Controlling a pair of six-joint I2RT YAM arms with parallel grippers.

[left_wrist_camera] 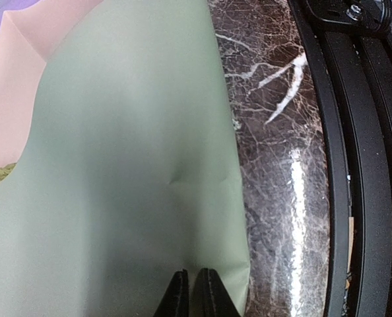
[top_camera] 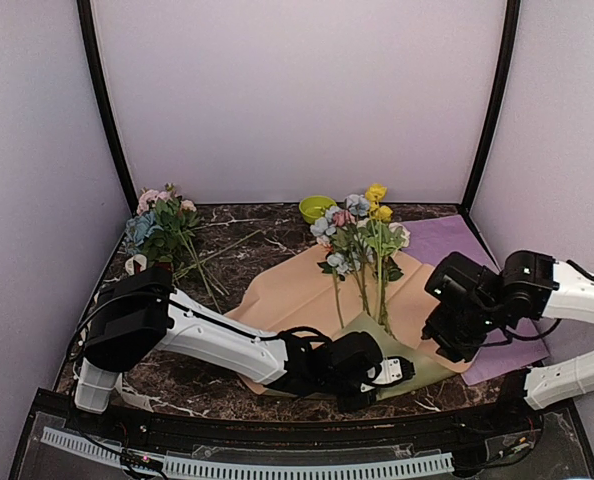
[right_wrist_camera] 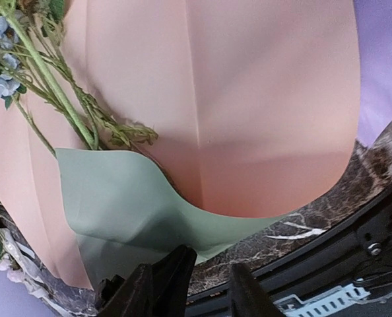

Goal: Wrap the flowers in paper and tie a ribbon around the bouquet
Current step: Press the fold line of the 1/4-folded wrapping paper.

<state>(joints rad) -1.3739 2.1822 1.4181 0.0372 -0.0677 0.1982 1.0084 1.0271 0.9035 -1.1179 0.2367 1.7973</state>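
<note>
**Green sheet (top_camera: 417, 356) at the near edge, flowers (top_camera: 362, 245) lying beyond it**

Nearest, the left gripper (left_wrist_camera: 189, 297) lies low at the near middle of the marble table (top_camera: 242, 228), its arm stretched in from the left. Its fingers are pressed together at the green sheet's near edge. Whether they nip the sheet cannot be told.

The green sheet bulges up off the peach sheet (top_camera: 297, 290). It covers that sheet's near corner and reaches past it over bare marble.

Just to the right the right gripper (right_wrist_camera: 212, 290) hangs tilted toward the sheets. Its fingers are apart with nothing between them, and both tips are in the air, clear of the green sheet.

The creased peach sheet spreads from there toward the far left. The flowers lie along its middle, stems pointing near and meeting the green sheet's far edge, with blue, pink and yellow blooms at the far end.

A purple sheet (top_camera: 447, 240) lies flat under the peach sheet's right side.

At the far left, well apart, a leafy cluster (top_camera: 162, 225) rests on the marble. A lime bowl (top_camera: 317, 208) sits at the far side, just left of the blooms.
</note>
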